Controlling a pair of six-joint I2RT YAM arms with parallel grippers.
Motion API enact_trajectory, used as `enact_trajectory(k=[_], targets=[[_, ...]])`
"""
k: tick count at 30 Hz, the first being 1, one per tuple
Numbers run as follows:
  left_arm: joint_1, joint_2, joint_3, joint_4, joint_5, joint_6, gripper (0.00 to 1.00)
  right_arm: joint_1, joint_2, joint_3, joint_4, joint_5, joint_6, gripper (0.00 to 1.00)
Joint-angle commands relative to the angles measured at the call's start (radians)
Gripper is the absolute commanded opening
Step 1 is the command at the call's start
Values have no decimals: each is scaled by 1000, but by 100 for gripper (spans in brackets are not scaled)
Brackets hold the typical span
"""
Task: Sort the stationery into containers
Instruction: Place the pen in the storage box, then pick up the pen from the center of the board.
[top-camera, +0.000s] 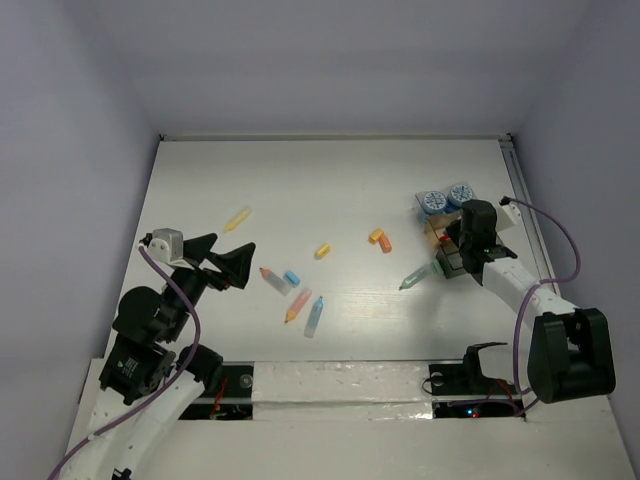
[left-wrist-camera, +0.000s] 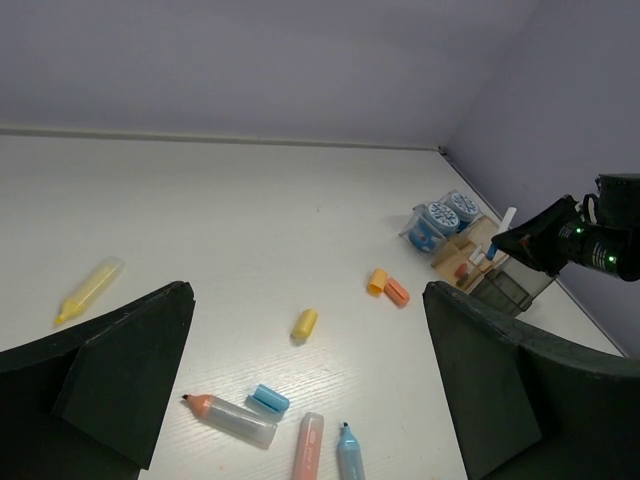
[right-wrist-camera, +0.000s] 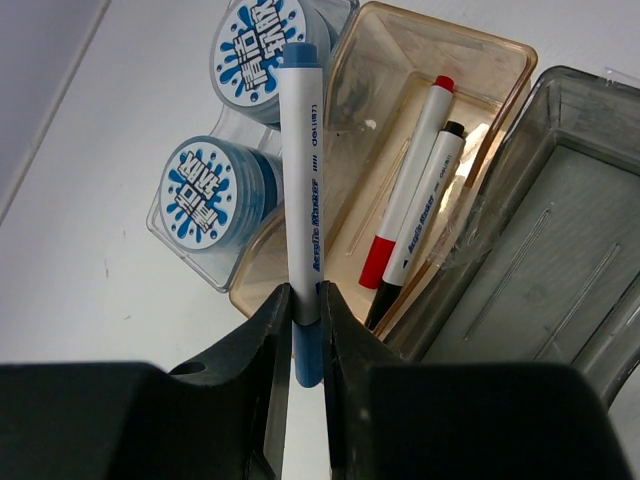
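Observation:
My right gripper (right-wrist-camera: 305, 310) is shut on a blue-and-white marker (right-wrist-camera: 303, 180) and holds it over the edge between the tan tray (right-wrist-camera: 480, 45) and the clear tray of two round blue-and-white pots (right-wrist-camera: 210, 195). The tan tray holds a red marker (right-wrist-camera: 410, 190) and a black marker (right-wrist-camera: 425, 215). A grey tray (right-wrist-camera: 570, 260) stands beside it. My left gripper (left-wrist-camera: 308, 290) is open and empty above loose pieces: an orange pen (left-wrist-camera: 228, 417), a blue stub (left-wrist-camera: 269, 399), a pink pen (left-wrist-camera: 308, 447), a light-blue pen (left-wrist-camera: 350, 452) and a yellow stub (left-wrist-camera: 305, 323).
A yellow pen (top-camera: 238, 218) lies at the left of the table. Two orange stubs (top-camera: 380, 239) lie mid-table. A green pen (top-camera: 420, 277) lies just left of the right arm (top-camera: 510, 285). The trays (top-camera: 445, 235) group at the right, near the side wall.

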Motion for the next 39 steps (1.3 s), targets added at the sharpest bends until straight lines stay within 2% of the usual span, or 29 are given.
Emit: enact_trajectory(k=[1,4,14,19,23,24,27,31,34,37,38,39], targets=[[4,-6,-1,56,12,13,99,-8,-6,-13,63,11,34,20],[4,-6,-1,54,14,11,99,-8,-4,-13,64,6,28,29],[4,-3,-1,57,15,11,99,-8,-44,14,73,-70,-53,38],[4,3,-1,59,17,11,99,9,-57,43,152,-361,-189,39],[13,18,1,59,11,11,99,166,15,169,84,-500,-329,42],[13,21,2,59,5,11,99,261,58,219,69,-500,-370,43],[23,32,5,51,-17,7,99,436,153,296,-12,-483,-430,45],[44,38,5,42,-60,-1,99,614,235,385,-110,-442,-447,46],[55,49,5,41,-66,-2,99,697,290,405,-173,-405,-423,48],[67,64,5,41,-61,-7,99,817,333,425,-263,-292,-377,59],[79,70,5,44,-57,-9,99,872,366,430,-296,-272,-366,69],[79,75,4,45,-52,-12,99,898,382,448,-324,-226,-355,70]])
